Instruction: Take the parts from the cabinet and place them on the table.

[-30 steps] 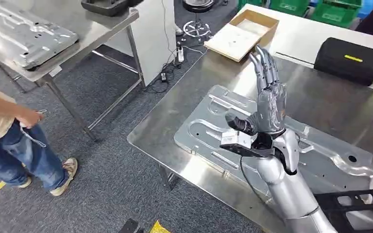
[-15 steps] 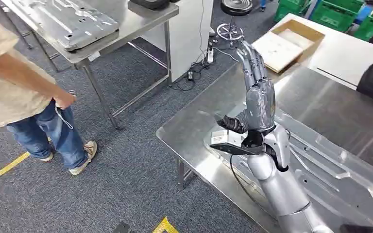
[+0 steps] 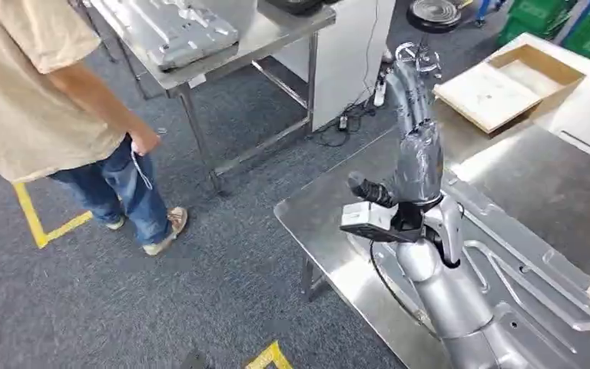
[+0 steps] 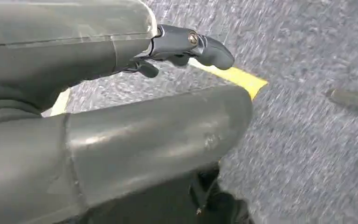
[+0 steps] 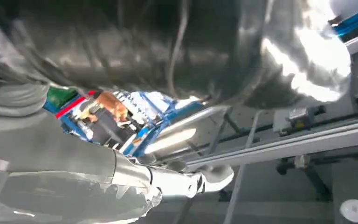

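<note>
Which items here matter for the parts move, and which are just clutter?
Job: right hand; stamped metal part on the steel table; stacked metal parts on the far table.
Lying about: cardboard box; green crates; stool; floor cables; person.

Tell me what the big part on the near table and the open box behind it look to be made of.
The part looks like pressed sheet metal, bare and silvery: it shows stamped ribs, holes and soft glare. The near table under it seems stainless steel, brushed, with blurred reflections. The box looks like plain brown cardboard, matte, its flap open; what lies inside cannot be told.
</note>
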You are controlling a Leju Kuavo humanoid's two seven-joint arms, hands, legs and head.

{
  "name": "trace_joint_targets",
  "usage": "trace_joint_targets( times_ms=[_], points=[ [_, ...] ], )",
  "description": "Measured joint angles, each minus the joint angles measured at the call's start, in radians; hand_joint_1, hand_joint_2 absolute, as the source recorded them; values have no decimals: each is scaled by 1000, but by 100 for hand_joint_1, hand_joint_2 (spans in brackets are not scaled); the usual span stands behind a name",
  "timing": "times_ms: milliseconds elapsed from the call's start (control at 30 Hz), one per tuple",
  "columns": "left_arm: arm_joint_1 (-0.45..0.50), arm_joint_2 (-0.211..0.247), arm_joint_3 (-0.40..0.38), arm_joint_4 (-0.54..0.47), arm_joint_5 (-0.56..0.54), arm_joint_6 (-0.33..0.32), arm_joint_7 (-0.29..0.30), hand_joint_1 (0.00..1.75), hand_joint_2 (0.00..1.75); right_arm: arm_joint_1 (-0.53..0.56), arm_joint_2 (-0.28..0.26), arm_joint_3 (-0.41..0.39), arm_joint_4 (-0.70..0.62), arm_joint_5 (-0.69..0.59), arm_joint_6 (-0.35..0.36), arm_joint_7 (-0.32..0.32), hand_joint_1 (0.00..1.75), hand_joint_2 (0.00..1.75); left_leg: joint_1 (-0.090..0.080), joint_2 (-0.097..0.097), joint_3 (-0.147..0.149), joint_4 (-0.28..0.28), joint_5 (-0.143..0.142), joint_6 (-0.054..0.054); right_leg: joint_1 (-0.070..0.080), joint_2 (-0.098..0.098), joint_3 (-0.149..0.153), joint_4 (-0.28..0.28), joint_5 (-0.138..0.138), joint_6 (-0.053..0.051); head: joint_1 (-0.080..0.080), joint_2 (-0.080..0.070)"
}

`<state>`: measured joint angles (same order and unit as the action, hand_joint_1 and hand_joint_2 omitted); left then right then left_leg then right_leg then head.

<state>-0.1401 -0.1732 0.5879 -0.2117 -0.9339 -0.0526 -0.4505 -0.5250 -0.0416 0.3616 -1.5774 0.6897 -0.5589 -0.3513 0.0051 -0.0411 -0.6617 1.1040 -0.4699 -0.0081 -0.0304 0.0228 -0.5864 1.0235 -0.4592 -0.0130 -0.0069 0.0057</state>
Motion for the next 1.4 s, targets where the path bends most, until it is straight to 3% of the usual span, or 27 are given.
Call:
trace_joint_targets(
  times_ms=[67,133,167,233,267,300,333,433,500,567,633,667,733,767,800,867,933,1000,1033,1100,1133,1167,1233,1267,1300,1333,1400],
  points=[
    [-5,0,0,0,0,0,1,0,0,1,-1,0,-2,3,-1,0,0,0,6,26,-71,149,-71,-8,6,-30,1,0,-2,-3,0,0],
    [-3,1,0,0,-1,0,3,0,0,5,-2,0,-2,13,-5,0,0,0,10,33,-108,222,-84,-14,7,-57,2,1,-5,-3,0,0],
    [-1,2,0,0,-1,0,6,0,0,6,-2,0,-2,18,-6,0,0,0,11,36,-90,187,-55,-16,7,-70,4,1,-8,-2,0,0],
    [-3,5,0,0,-2,0,8,0,0,8,-1,0,-3,23,-11,0,0,0,12,56,-2,25,30,-13,8,-94,12,2,-14,4,0,0],
    [-5,7,0,0,-2,0,8,0,0,8,-1,0,-6,27,-13,0,0,0,10,91,38,-48,54,-7,10,-103,17,2,-18,7,0,0],
    [-10,8,0,0,-2,0,8,0,0,8,-2,0,-11,30,-16,-2,0,0,-6,114,55,-77,39,-3,19,-111,17,6,-23,14,0,0],
    [-15,8,0,0,-2,-1,7,0,0,8,-2,-1,-15,31,-18,-2,0,0,-4,104,48,-76,41,14,20,-121,17,4,-22,19,2,0],
    [-18,9,0,0,-8,-3,7,0,0,11,-1,-1,-24,34,-20,-3,0,0,-2,70,47,-85,46,32,21,-152,28,-1,-27,34,1,0],
    [-21,9,0,-1,-11,-5,8,0,0,11,-2,-4,-31,38,-24,-3,0,0,4,55,55,-95,52,43,13,-59,7,52,-68,42,2,0],
    [-35,9,-3,-1,-14,-6,8,0,0,18,-3,-9,-35,48,-25,-3,0,0,4,33,53,-94,52,51,13,-30,-74,209,-139,43,2,0],
    [-38,8,-4,0,-19,-8,10,0,0,28,-5,-11,-35,56,-24,1,0,0,3,8,53,-90,51,53,14,-24,-129,297,-149,44,2,0],
    [-36,9,-5,-1,-20,-8,11,0,0,29,-5,-11,-35,62,-24,3,0,0,3,-5,54,-88,50,53,13,-24,-127,277,-120,43,2,0],
    [-36,8,-6,0,-21,-9,11,0,0,28,-7,-11,-35,72,-24,6,0,0,3,-30,54,-82,47,50,10,-14,-70,137,-25,39,2,0],
    [-37,7,-7,-1,-22,-9,11,0,0,27,-7,-11,-35,74,-24,6,0,0,3,-41,54,-79,45,47,7,15,-34,53,14,35,2,0],
    [-38,5,-8,0,-23,-10,11,0,0,28,-7,-12,-35,74,-25,6,0,0,-2,-49,47,-74,43,41,5,60,-21,23,-2,31,2,0],
    [-40,5,-10,-1,-23,-9,12,0,0,28,-7,-12,-37,79,-25,6,0,0,6,-67,40,-74,46,28,11,42,-23,18,1,30,2,0],
    [-38,6,-11,-1,-24,-9,12,0,0,27,-7,-12,-37,88,-25,8,0,0,5,-89,38,-82,51,13,7,21,-15,11,4,18,2,0],
    [-39,6,-13,-1,-26,-9,13,0,0,26,-5,-11,-38,91,-24,10,0,0,2,-5,21,-35,19,7,4,-4,-6,-2,9,1,-4,0],
    [-43,6,-13,-1,-26,-9,13,0,0,27,-5,-11,-38,92,-24,10,0,0,5,15,-12,33,-19,2,7,-16,-5,-2,7,-1,-4,0],
    [-46,6,-14,-1,-26,-9,13,0,0,31,-5,-11,-38,93,-24,13,0,0,9,29,-86,180,-81,-5,9,-42,-5,-1,4,-4,-3,0],
    [-44,6,-14,-1,-26,-9,13,0,0,33,-5,-11,-38,95,-25,13,0,0,9,31,-105,218,-87,-8,9,-54,-5,0,3,-4,-3,0],
    [-41,6,-14,-1,-26,-9,14,0,0,36,-5,-11,-38,98,-25,13,0,0,10,34,-101,208,-69,-9,9,-66,-4,0,1,-3,-3,0],
    [-40,6,-14,-1,-26,-9,14,0,0,39,-5,-10,-38,102,-26,16,0,0,10,47,-27,66,11,-5,9,-89,2,1,-4,1,-3,0],
    [-41,7,-14,-1,-26,-9,15,0,0,39,-5,-10,-38,105,-27,16,0,0,9,70,24,-26,50,1,10,-100,7,1,-8,5,-3,0],
    [-42,6,-14,0,-26,-9,15,0,0,39,-5,-10,-38,105,-27,16,0,0,0,117,47,-74,40,5,14,-108,11,2,-11,11,-3,0],
    [-45,7,-14,-1,-26,-9,16,0,0,39,-5,-10,-39,108,-29,17,0,0,-6,109,50,-81,43,18,20,-115,10,4,-14,17,-3,0],
    [-42,7,-14,-1,-27,-9,18,0,0,42,-5,-9,-40,115,-29,18,0,0,-9,87,44,-79,42,26,22,-136,15,-1,-14,24,-2,0]
  ],
)
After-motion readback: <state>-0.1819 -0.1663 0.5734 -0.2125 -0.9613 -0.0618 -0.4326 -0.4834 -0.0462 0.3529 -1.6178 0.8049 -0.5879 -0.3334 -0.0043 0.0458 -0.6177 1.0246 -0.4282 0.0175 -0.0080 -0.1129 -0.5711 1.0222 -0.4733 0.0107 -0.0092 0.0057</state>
